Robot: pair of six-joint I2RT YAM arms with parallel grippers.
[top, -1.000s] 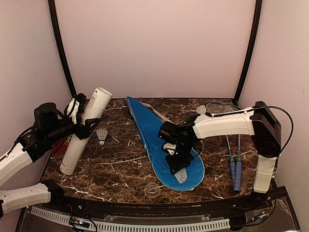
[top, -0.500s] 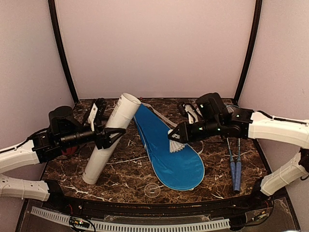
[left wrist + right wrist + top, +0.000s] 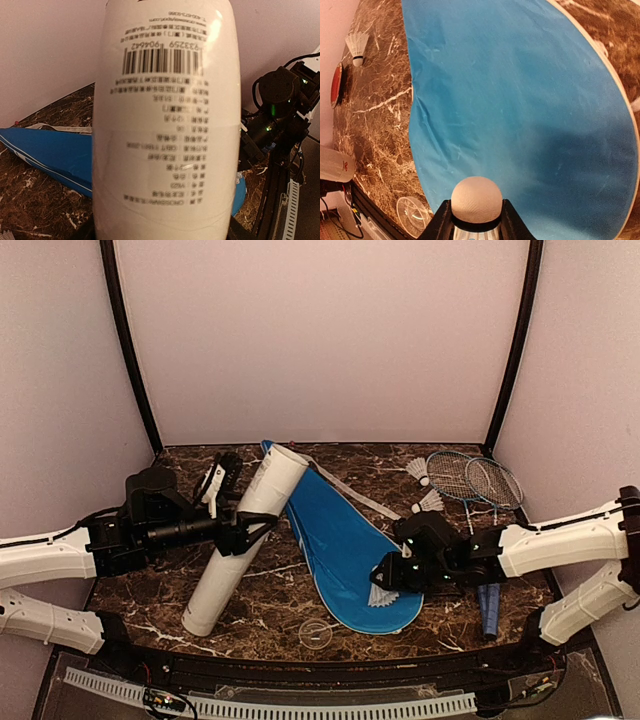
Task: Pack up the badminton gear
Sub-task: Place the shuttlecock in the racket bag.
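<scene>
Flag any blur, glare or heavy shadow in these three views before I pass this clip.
Top external: evenly lit, pinkish cast, sharp. Left wrist: the white tube fills the middle of the frame, barcode legible, small print softer lower down. Right wrist: shuttlecock cork sharp between the fingers; a soft shadow darkens the blue cover at lower right.

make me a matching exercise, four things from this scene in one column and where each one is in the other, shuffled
Things:
1. white tube
2. blue cover
3. two rackets
4. clear round lid

Places:
A. along the right side of the table
B. tilted, held by the left gripper
C. at the near edge, in front of the cover
D. flat in the middle, under the shuttlecock in the right gripper

Pairs: 1-B, 2-D, 3-A, 4-C
</scene>
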